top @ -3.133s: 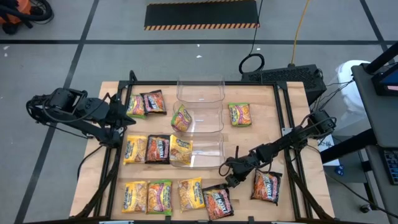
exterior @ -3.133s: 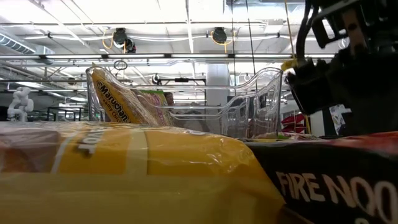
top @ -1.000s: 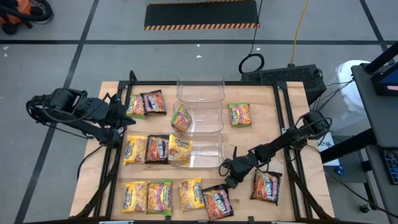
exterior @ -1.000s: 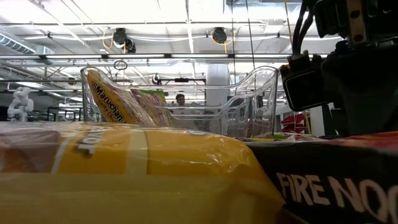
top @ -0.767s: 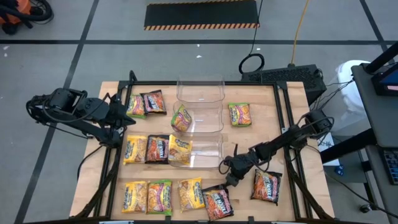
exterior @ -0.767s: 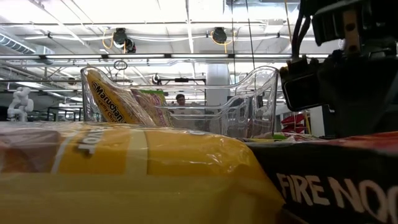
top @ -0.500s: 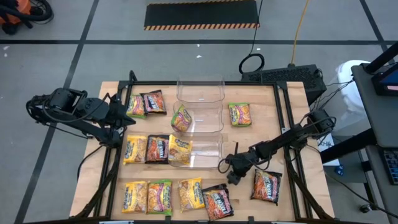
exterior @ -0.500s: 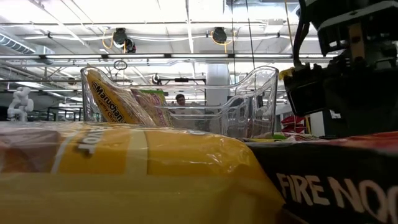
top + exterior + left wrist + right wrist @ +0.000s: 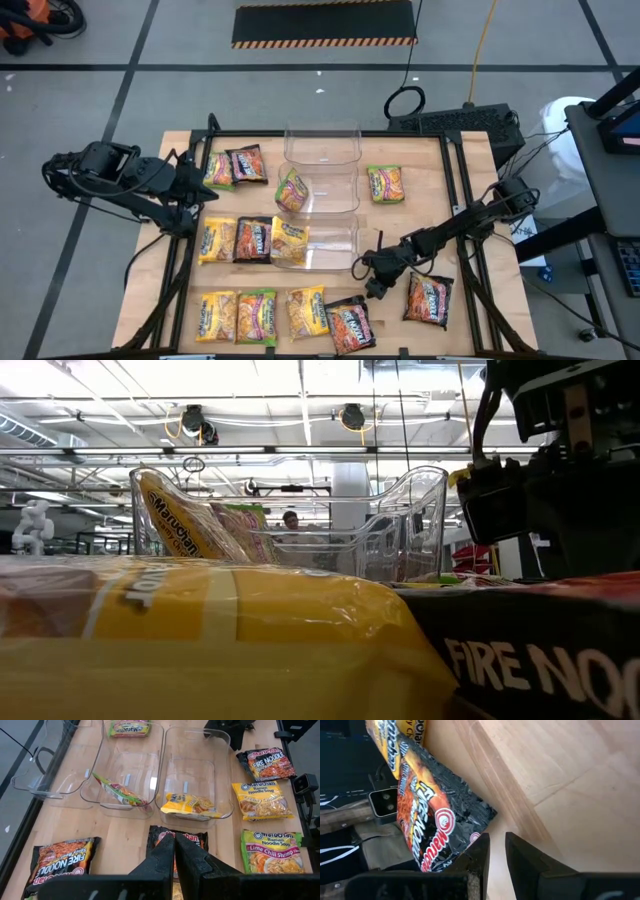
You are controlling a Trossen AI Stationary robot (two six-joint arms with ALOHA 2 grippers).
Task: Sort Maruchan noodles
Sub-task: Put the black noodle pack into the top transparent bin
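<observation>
Grey floor tiles and a black mat with striped edges lie beyond a pale wooden tabletop where three clear bins stand in a row down the middle.

Right tool sits low over the bare wood at the near end of the nearest bin. Its fingers stand a narrow gap apart and hold nothing. Just beside its tip, on the near side, lies a black and red noodle packet, apart from the fingers as far as the right wrist view shows. Another packet lies on the tool's other side, under the right arm, near the tabletop's right edge.

Left tool hangs at the left edge of the tabletop with its fingers pressed together and empty. Right ahead of it lies a dark packet, with a second dark one off to one side. Farther ahead, a yellow packet lies in the nearest bin and a greenish one leans tilted in the middle bin. Past the bins a green packet lies alone on the wood.

More yellow and green packets sit in a row along the near edge, to the left of the right tool.
</observation>
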